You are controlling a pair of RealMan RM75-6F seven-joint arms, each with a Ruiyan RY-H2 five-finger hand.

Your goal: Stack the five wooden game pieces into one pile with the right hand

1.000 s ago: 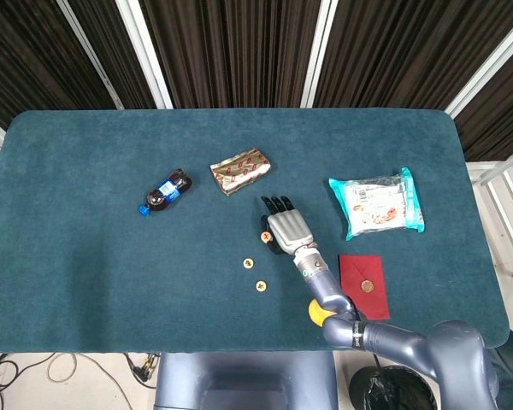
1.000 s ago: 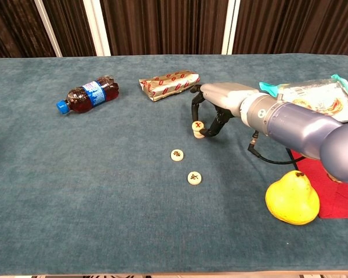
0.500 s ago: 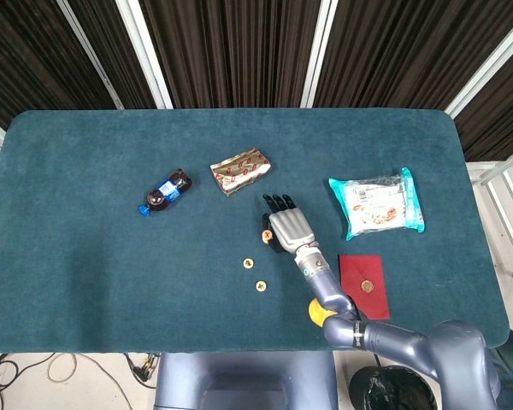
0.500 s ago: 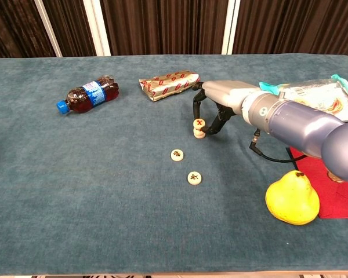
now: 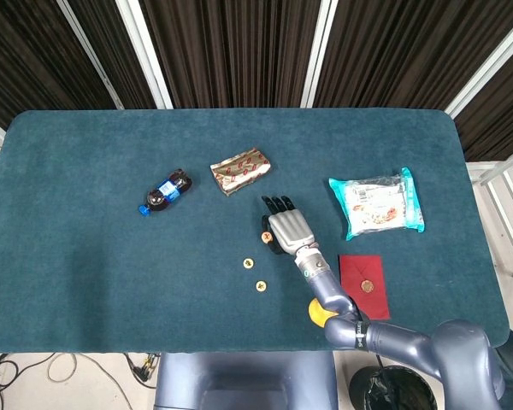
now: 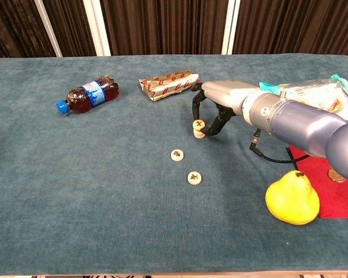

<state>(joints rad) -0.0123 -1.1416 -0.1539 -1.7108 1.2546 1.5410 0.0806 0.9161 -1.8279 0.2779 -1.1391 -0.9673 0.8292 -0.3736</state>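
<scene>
A short pile of wooden game pieces (image 6: 198, 133) stands mid-table, its top piece (image 6: 198, 123) marked with a red X. My right hand (image 6: 216, 110) arches over the pile and pinches the top piece between thumb and fingertips (image 6: 210, 130). In the head view the same hand (image 5: 289, 229) lies palm down, with the pile (image 5: 266, 237) showing at its left edge. Two loose pieces lie flat nearer me: one (image 6: 177, 154) (image 5: 248, 263) and another (image 6: 194, 177) (image 5: 261, 285). The tip of my left hand shows at the left edge of the head view.
A small cola bottle (image 6: 88, 94) lies at the left. A gold foil packet (image 6: 167, 84) sits just behind the hand. A teal snack bag (image 6: 313, 95) lies to the right. A yellow pear (image 6: 292, 197) and a red envelope (image 5: 363, 284) lie under my right forearm.
The top piece has hardly moved in my right hand. The loose pieces have not moved.
</scene>
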